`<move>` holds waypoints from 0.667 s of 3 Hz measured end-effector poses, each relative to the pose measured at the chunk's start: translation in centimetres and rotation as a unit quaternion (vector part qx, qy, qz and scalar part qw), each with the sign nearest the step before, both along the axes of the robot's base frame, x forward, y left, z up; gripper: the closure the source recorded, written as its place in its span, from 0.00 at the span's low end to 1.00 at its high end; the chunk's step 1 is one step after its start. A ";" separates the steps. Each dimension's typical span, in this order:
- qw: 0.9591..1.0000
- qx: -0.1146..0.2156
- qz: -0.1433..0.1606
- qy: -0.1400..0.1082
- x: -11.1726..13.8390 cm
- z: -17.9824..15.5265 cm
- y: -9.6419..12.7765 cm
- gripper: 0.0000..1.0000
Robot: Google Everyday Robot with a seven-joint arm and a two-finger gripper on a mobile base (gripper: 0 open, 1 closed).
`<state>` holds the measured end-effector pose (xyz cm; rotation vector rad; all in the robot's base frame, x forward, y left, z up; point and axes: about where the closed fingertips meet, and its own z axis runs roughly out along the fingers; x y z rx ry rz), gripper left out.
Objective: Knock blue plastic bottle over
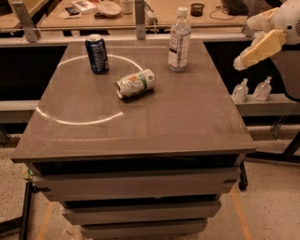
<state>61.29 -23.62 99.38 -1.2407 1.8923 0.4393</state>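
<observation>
The blue plastic bottle (179, 40), clear with a white cap and a white-and-blue label, stands upright near the far right edge of the grey table (187, 122). My gripper (243, 61) hangs in the air at the right of the table, off its edge, to the right of the bottle and apart from it. Its cream-coloured fingers point down and to the left.
A dark blue soda can (97, 54) stands at the far left of the table. A white-and-green can (135, 84) lies on its side in the middle. Two small pump bottles (253, 90) stand on a ledge at the right. A cluttered desk (140, 11) runs behind.
</observation>
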 end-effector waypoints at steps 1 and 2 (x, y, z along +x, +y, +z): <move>0.996 0.087 -0.011 -0.010 2.4 -1.2 0.2 0.00; 0.991 0.124 -0.048 -0.022 3.7 -2.2 -0.1 0.00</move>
